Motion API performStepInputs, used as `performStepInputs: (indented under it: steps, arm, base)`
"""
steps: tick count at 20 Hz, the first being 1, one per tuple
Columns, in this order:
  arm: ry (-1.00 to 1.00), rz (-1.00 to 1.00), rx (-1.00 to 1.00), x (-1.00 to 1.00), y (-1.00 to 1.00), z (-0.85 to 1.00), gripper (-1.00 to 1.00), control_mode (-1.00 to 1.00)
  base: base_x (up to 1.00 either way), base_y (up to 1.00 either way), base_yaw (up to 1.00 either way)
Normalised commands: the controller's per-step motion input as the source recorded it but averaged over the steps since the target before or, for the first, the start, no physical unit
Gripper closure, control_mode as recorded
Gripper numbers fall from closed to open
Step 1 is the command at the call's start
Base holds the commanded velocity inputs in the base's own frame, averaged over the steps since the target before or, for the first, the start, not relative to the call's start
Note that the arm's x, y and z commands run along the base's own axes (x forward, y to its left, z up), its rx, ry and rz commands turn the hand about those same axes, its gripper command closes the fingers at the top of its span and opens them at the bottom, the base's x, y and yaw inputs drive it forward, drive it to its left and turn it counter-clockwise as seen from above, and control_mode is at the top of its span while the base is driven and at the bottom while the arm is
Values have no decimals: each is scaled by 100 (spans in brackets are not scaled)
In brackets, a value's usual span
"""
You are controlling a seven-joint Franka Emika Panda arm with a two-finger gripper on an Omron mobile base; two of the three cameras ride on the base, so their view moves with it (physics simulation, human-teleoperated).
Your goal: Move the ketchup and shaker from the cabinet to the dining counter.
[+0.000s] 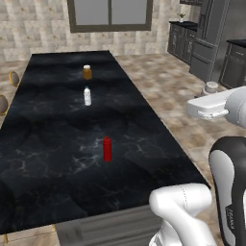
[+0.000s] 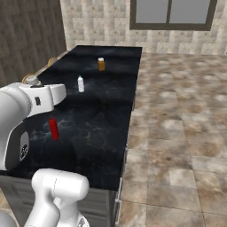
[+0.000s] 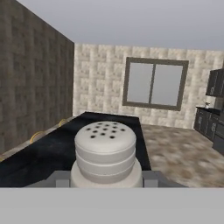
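High above the near end of the table [image 1: 57, 192], the pincer [image 3: 106, 181] pinches the shaker [image 3: 105, 153], so letting go here would likely drop it onto the tabletop.

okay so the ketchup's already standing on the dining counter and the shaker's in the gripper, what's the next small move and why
Probably swing the arm left over the dining counter, then lower. The gripper is shut on the shaker, which in the left base view only looks to be past the counter's right edge, being held high above the near end. The ketchup stands upright mid-counter, so I'd aim for bare black top beside it, apart from the white bottle and amber jar.
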Motion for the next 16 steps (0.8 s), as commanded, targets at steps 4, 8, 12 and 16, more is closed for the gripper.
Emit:
performStepInputs:
  steps: [4,8,12,16]
  arm:
    - [0,0,0,0,0,0,100,100]
    - [0,0,0,0,0,0,100,100]
    - [0,0,0,0,0,0,100,100]
    - [24,3,0,13,-1,-6,100,-100]
  base:
    - [8,0,0]
    - [0,0,0]
    - [0,0,0]
    - [0,0,0]
